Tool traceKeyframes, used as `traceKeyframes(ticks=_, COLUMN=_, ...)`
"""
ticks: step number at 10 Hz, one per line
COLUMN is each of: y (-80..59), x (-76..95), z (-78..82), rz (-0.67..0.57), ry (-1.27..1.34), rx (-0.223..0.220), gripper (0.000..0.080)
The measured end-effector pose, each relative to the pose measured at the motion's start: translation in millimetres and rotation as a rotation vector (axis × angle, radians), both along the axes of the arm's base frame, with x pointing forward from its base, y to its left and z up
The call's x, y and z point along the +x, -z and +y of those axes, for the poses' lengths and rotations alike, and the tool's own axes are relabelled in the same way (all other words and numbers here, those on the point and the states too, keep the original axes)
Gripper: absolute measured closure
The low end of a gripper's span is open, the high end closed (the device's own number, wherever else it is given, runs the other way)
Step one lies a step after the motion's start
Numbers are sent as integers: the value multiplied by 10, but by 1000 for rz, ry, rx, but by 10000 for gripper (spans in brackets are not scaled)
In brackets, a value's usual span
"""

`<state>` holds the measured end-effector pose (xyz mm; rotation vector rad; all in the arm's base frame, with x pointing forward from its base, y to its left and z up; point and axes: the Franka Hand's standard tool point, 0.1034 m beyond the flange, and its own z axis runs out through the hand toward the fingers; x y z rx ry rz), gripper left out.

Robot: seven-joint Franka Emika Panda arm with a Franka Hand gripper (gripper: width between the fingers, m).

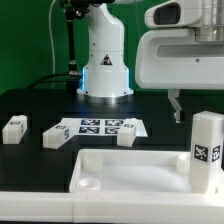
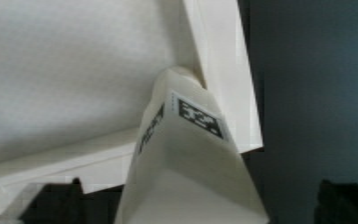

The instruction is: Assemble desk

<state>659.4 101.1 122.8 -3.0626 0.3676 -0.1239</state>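
Observation:
The white rimmed tabletop panel [image 1: 130,172] lies at the front of the black table, with a round corner socket [image 1: 88,183] showing. One white leg [image 1: 207,150] with a square marker stands upright at the panel's corner on the exterior view's right. My gripper [image 1: 203,112] hangs over this leg, open, with one dark finger [image 1: 176,108] beside the leg's top. In the wrist view the leg [image 2: 190,150] stands between my gripper's [image 2: 197,208] spread fingers [image 2: 51,205], apart from both, against the panel's rim [image 2: 211,60]. Three more legs [image 1: 13,128], [image 1: 55,135], [image 1: 127,135] lie loose behind the panel.
The marker board [image 1: 95,126] lies flat between the loose legs. The robot's white base [image 1: 104,60] stands at the back middle. A dark pole [image 1: 68,40] rises at the back on the exterior view's left.

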Motion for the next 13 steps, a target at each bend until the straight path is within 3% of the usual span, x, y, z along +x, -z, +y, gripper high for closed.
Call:
traceKeyframes(ticks=5, y=3, x=2, z=-12, rz=-21, ry=-470, rx=-61, gripper=150)
traceKeyframes(ticks=10, y=0, x=10, z=-61, rz=-26, ry=-730, rx=-98, gripper=150)
traceKeyframes(ticks=12, y=0, x=10, z=-61, rz=-26, ry=-729, rx=-98, gripper=411)
traceKeyframes(ticks=13, y=0, x=10, z=-60, rz=-26, ry=-724, rx=-97, gripper=411)
